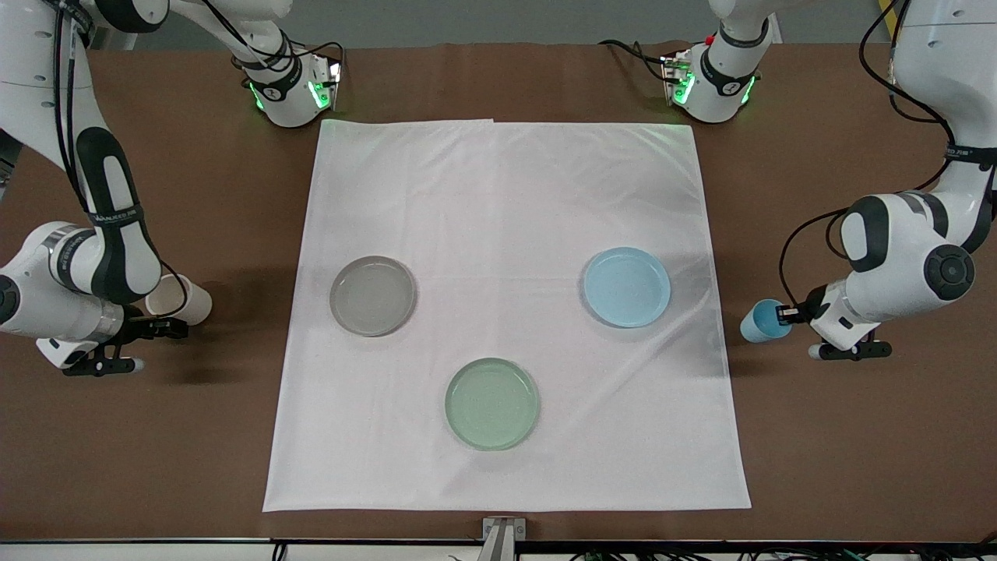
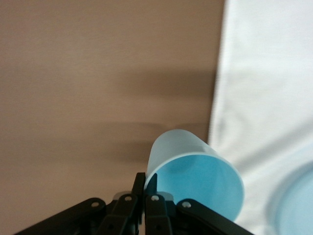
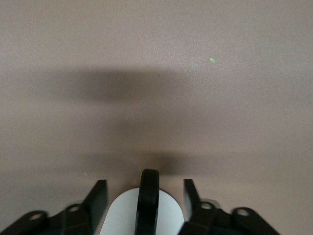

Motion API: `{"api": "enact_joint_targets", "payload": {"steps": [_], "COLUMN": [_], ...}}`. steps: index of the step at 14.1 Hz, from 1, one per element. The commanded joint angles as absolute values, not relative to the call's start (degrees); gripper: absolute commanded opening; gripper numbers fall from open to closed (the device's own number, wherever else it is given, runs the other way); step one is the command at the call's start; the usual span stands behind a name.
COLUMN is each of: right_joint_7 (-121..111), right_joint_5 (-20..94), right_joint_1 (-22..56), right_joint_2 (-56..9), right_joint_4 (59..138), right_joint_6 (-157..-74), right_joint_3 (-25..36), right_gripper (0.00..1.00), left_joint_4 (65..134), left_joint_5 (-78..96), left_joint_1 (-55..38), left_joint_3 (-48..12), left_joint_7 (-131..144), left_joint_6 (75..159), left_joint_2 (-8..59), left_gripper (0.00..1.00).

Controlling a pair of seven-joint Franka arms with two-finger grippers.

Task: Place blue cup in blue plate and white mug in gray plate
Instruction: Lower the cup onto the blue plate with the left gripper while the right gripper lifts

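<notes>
Your brown table [image 1: 857, 436] fills the frame, with a white cloth [image 1: 506, 234] spread square over its middle. Both arms reach down to the bare wood off the cloth's two side edges, at mid-height in the frame, each on its own end. Three round plates of one size lie on the cloth. The gray plate [image 1: 372, 295] sits at mid-height toward the right arm's end. The blue plate [image 1: 627, 286] sits level with it toward the left arm's end. A pale green plate [image 1: 491, 403] sits in the lower middle, nearer the front camera than the other two, and all three are well apart. The white mug [image 1: 183, 300] is at the right arm's end of the table, standing upright on the bare wood, well apart from the gray plate. Your right hand [image 3: 144, 198] is closing on it, one finger on each side of the body. The blue cup [image 1: 762, 321] is tilted over bare wood just off the cloth's edge, near the blue plate but outside it. Your left hand [image 1: 787, 313] pinches its wall at the rim, fingers drawn together on it.
</notes>
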State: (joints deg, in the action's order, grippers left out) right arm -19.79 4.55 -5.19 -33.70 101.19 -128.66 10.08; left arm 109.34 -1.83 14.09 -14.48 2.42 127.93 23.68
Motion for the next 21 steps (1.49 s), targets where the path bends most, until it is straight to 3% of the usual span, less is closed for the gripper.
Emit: {"api": "enact_joint_targets", "payload": {"steps": [1,6,11,16,21], "right_joint_7": [-21.3,-21.2,-21.3,-20.7,-12.3], "right_joint_5": [5.6,5.6,5.6,5.5,5.5], "right_joint_1": [-6.2,-6.2,-6.2,-4.6,5.2], "right_joint_2": [-32.6,-32.5,-32.0,-26.8,-20.6], "right_joint_4": [102.6,102.7,102.0,100.6,99.4], "right_joint_6": [-128.3,-127.5,-124.6,-118.2,-108.1], "right_joint_3": [9.3,9.3,9.3,9.3,9.3], "right_gripper": [0.6,0.36,0.16,0.1,0.1], "left_joint_4": [110.0,111.6,111.5,111.6,111.6], "left_joint_5": [-1.1,-1.4,-2.1,-2.2,-8.9], "left_joint_1": [14.1,13.6,8.1,6.1,6.0], "left_joint_3": [-19.9,-30.2,-30.8,-30.8,-30.3], "left_joint_7": [8.3,26.5,35.1,37.3,37.6], "left_joint_6": [124.1,122.7,124.3,127.9,128.8], "left_joint_2": [19.0,18.9,21.5,25.6,29.0], "left_gripper": [0.0,0.0,0.0,0.0,0.0]}}
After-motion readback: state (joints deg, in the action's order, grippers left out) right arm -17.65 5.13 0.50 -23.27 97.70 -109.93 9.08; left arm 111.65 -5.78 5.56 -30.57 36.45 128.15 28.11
